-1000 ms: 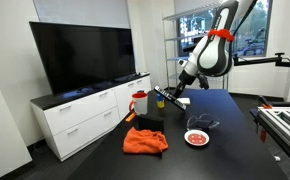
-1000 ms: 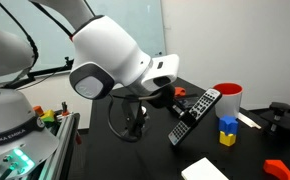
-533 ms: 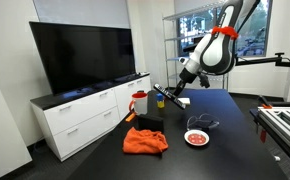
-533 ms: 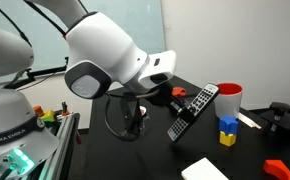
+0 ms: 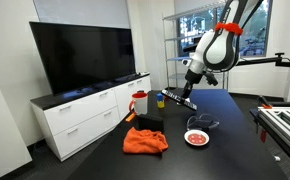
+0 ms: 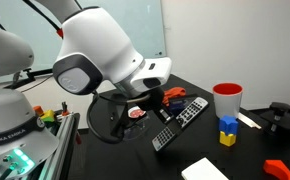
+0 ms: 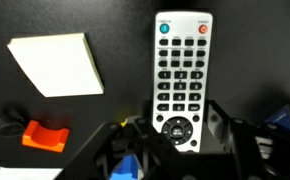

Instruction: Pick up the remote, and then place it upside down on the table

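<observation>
Remote (image 7: 180,70) gripped around its middle by closed fingers (image 7: 216,120), held tilted above surface (image 5: 230,110), buttons facing up. Remote likely being levelled to set down with buttons up.

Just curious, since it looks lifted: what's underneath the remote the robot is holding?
Only bare black table shows below the remote held in the hand. In the wrist view the remote itself covers the patch directly beneath it.

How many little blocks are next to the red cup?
2: a blue block sits on a yellow block, beside the red cup. More may hide behind the robot arm.
</observation>
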`<state>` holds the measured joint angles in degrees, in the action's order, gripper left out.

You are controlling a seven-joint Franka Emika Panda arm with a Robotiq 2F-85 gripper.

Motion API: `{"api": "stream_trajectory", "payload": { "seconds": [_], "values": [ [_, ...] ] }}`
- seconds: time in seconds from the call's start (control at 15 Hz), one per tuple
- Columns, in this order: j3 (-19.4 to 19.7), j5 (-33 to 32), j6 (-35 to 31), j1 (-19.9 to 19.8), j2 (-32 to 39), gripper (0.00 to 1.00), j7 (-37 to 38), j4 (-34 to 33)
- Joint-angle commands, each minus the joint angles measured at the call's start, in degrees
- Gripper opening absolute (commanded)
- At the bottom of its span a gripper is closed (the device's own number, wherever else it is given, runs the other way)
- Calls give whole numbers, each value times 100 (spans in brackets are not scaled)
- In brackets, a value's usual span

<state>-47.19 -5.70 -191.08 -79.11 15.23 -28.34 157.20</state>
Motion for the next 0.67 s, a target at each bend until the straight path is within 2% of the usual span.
{"api": "stream_trajectory", "payload": {
  "seconds": [0.0,0.2,0.4,0.6],
  "values": [
    [348,244,1296,514,-1167,31,114,-1],
    [639,-269,2404,717,-1873,31,451,74],
    [501,-1092,2922,522,-1709,31,902,-75],
    [519,-1868,3074,474,-1407,31,1499,-182]
  ]
}}
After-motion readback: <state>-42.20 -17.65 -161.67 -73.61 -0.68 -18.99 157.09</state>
